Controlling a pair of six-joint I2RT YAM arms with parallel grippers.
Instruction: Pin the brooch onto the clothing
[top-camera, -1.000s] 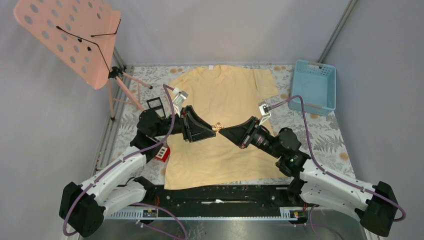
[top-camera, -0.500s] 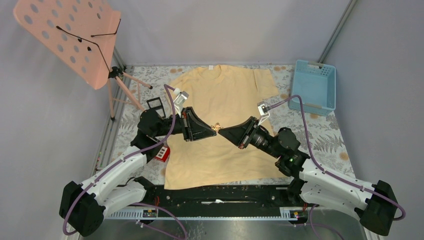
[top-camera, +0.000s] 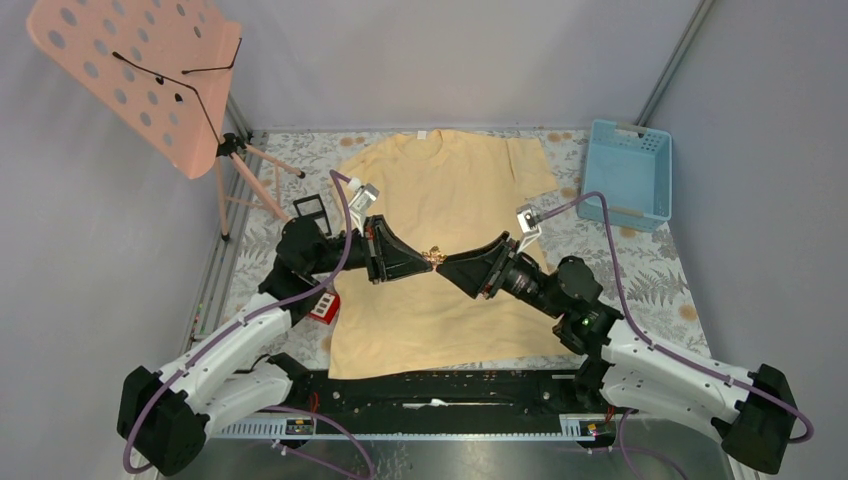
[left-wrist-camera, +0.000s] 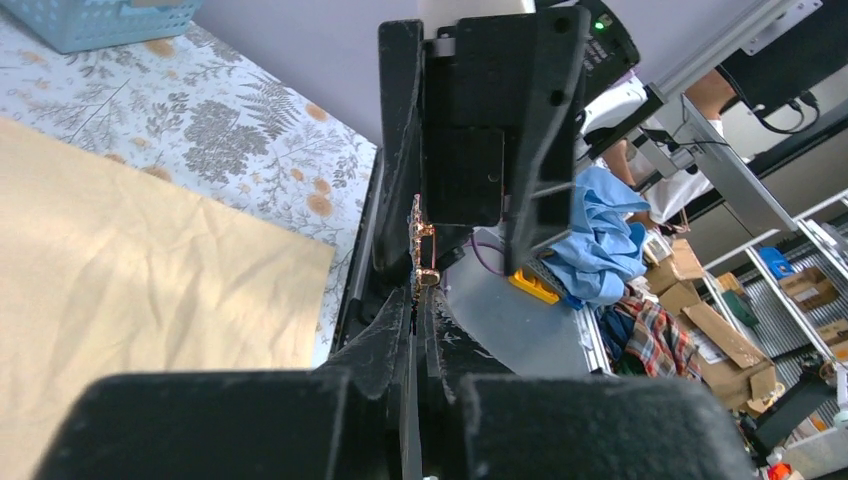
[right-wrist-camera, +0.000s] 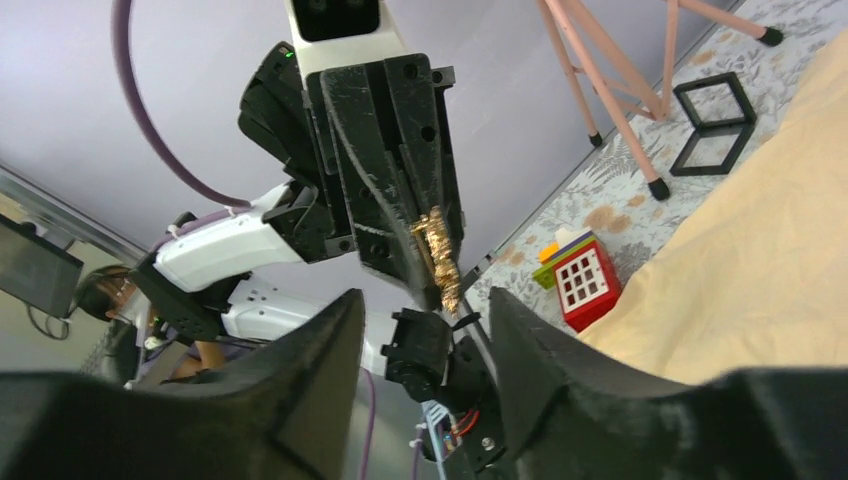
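Observation:
The pale yellow T-shirt, the clothing (top-camera: 450, 190), lies flat on the floral cloth. It also shows in the left wrist view (left-wrist-camera: 130, 250) and the right wrist view (right-wrist-camera: 770, 270). Above its middle, my two grippers meet tip to tip. The brooch (top-camera: 437, 256) is a tiny golden, knobbly ornament. My left gripper (top-camera: 430, 262) is shut on the brooch (left-wrist-camera: 420, 240), which sticks out past its tips (left-wrist-camera: 417, 300). My right gripper (top-camera: 446, 267) is open, its fingers spread on either side of the brooch (right-wrist-camera: 440, 255) without touching it (right-wrist-camera: 425, 300).
A pink perforated music stand (top-camera: 140, 70) on a tripod stands at the back left. A blue basket (top-camera: 628, 170) sits at the back right. A red keypad-like toy (top-camera: 323, 307) and a small black frame (top-camera: 310, 210) lie left of the shirt.
My left gripper has closed onto the brooch. My right gripper, shut on it before, has opened and let go. Both arms stay nearly in place.

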